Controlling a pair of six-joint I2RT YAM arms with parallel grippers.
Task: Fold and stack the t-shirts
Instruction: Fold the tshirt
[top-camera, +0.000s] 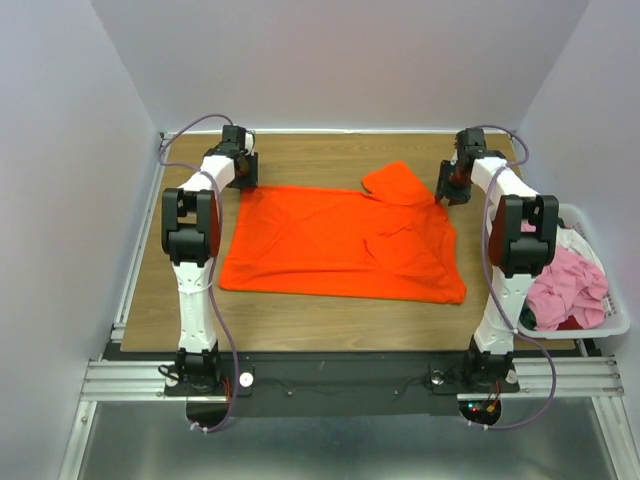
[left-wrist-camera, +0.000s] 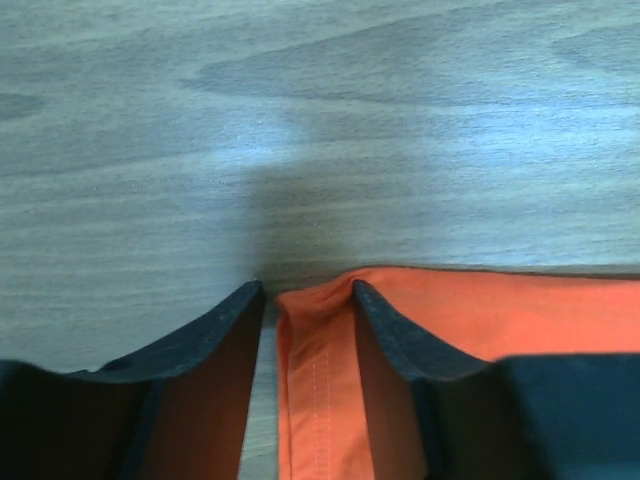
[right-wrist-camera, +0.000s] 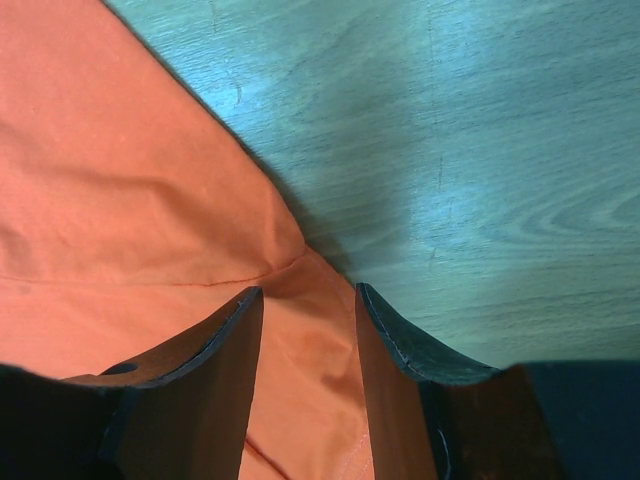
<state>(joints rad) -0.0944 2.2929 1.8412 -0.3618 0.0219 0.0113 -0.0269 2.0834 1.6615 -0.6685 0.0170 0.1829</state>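
So the left gripper is at the far-left corner of the plain bright orange cotton t-shirt. Its 2 dark fingers stand partly spread, with the stitched hem corner sitting between them. We can see a sliver of bare wood between 1 finger and the cloth, so we'd call it straddling the hem rather than pinching it.

The right gripper is much the same. Its fingers are parted about as far, with flat orange fabric and a seam line lying between them and no bunching. It's at the far-right end, right where the sleeve sticks out.

The shirt itself lies spread out across the middle of the light wooden table. More shirts, pink and white mostly, are heaped in the white plastic bin off the right edge.

Our read is that this is the pickup for the 1st fold, with nothing folded or stacked yet. Next, both sets of fingers need to close properly on the cloth. Then they should lift evenly and bring the far edge over toward the near one, otherwise 1 corner probably slips and the fold goes crooked.
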